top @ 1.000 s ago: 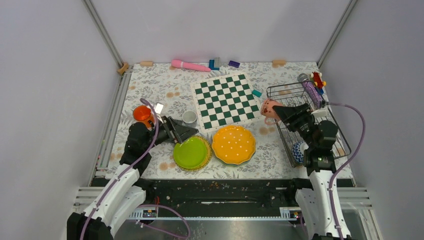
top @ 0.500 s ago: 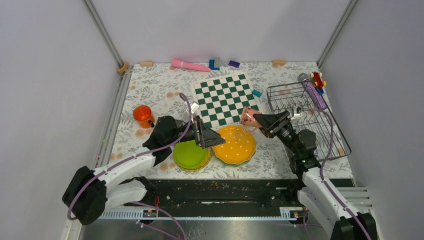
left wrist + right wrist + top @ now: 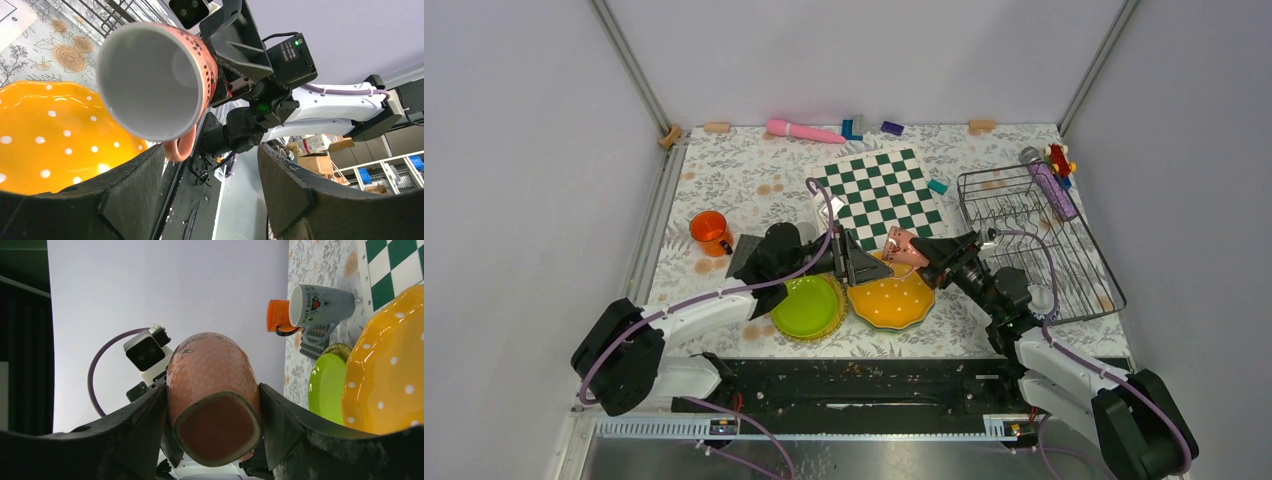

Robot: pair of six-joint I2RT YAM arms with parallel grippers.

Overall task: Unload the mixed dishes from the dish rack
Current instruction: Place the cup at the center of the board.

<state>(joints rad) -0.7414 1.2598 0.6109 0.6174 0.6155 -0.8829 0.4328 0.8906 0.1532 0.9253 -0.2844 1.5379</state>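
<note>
From above: found the pink cup (image 3: 900, 244) out of the rack (image 3: 1074, 250), held on its side over the 12 o'clock rim of the orange plate (image 3: 891, 295), clamped across its body by the right gripper (image 3: 916, 250). Faced there by the left gripper (image 3: 874, 268), pointed in from 9 o'clock with fingers apart; judged a hand-over, so as to set the cup down on the left side near the orange cup (image 3: 709, 230) at 9 o'clock. Noted the green plate (image 3: 806, 306) just beside the orange one at its 9 o'clock and the chessboard (image 3: 879, 195) at 12 o'clock. From the left wrist: looked straight into the cup's mouth, with its handle at 6 o'clock; saw the left fingers (image 3: 132, 200) spread wide, around nothing yet. From the right wrist: saw the right fingers (image 3: 295, 430) pressed on both sides of the cup, its base toward the lens, and a grey mug (image 3: 320, 302) with the orange cup beyond at 1 o'clock. Judged the room tight: grippers nose to nose, plate rim well below. Found barer flowered cloth (image 3: 744, 180) at 10 o'clock, between orange cup and chessboard.
</note>
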